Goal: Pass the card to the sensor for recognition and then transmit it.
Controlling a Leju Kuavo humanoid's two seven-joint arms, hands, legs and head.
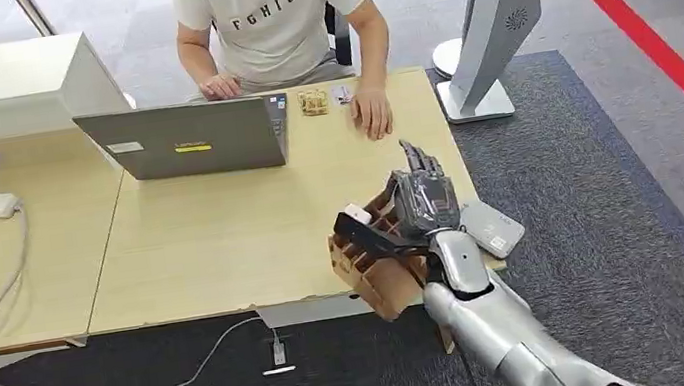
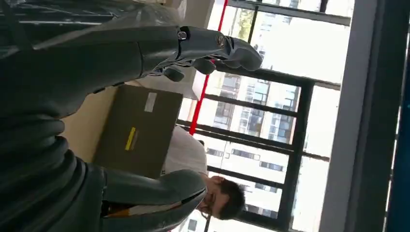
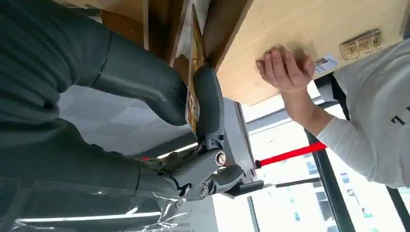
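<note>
Right hand [image 1: 423, 204] at the near right table corner pinches a thin yellow-printed card [image 3: 194, 104] between thumb and finger, edge-on above the brown cardboard holder [image 1: 374, 267], likely to lift it clear. The grey flat sensor pad [image 1: 492, 227] lies just right. Left hand [image 2: 212, 50] hangs with fingers apart, holding nothing.

office | desk [image 1: 204, 243] | laptop [image 1: 184, 139] | carpet [image 1: 618, 245] | window wall [image 2: 270, 111]

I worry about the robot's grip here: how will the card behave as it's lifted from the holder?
The card looks thin and flat, so probably light and somewhat bendy. The right robot hand pinches it edge-on, so its smooth faces may slip. The cardboard holder looks light and could shift.
</note>
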